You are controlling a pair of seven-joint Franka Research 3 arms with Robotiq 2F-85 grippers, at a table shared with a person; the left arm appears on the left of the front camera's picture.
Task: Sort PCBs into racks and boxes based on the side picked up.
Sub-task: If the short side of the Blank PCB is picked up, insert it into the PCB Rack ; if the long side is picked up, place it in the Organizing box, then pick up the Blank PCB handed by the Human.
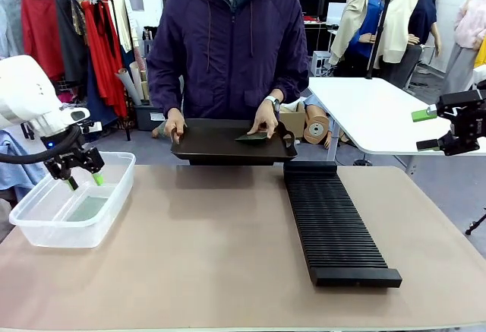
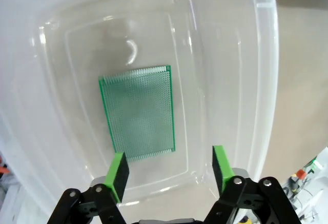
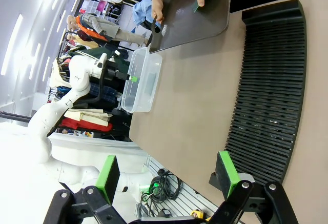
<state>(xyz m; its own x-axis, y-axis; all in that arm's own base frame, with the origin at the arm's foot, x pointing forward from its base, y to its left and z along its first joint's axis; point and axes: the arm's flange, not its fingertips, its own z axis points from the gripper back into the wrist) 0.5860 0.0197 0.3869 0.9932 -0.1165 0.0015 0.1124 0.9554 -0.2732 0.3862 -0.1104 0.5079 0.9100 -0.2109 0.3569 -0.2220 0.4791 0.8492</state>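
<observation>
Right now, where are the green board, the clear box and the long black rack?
green board [image 2: 137,112]: left wrist view, middle of its face.
clear box [image 1: 49,235]: front view, its near wall.
black rack [image 1: 332,222]: front view, middle of its slotted top.

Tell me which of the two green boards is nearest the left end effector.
The PCB lying flat in the clear tub, right below the open left end effector; the other PCB sits on the black tray under the person's hand.

The white, rounded left arm [image 1: 26,93] carried a looping black cable [image 1: 34,156]. The left tool [image 2: 169,168] and right tool [image 3: 167,175] were black, green-padded.
</observation>
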